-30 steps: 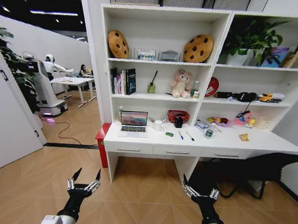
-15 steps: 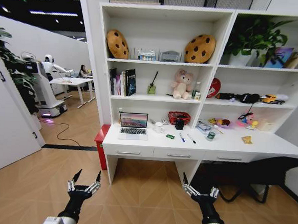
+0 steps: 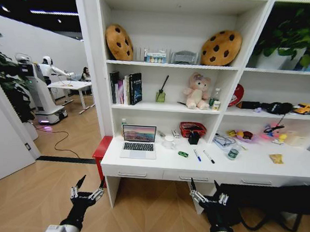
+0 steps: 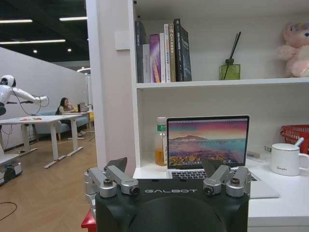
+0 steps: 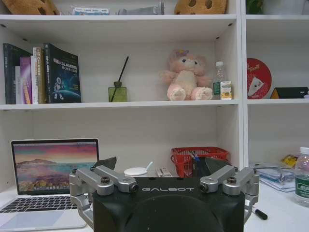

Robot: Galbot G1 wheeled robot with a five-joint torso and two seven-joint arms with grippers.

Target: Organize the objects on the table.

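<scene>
Head view: open silver laptop [image 3: 138, 141] glows on white table [image 3: 256, 168]; both grippers [image 3: 87, 192] [image 3: 209, 194] hover low, fingers spread.

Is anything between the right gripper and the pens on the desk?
Nothing visible. The right gripper, open, is held low in front of the desk, short of its drawer fronts. The blue pen and black pen lie on bare desktop near the front edge.

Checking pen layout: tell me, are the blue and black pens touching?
Apart. The head view shows bare desk between the blue pen and the black pen.
</scene>
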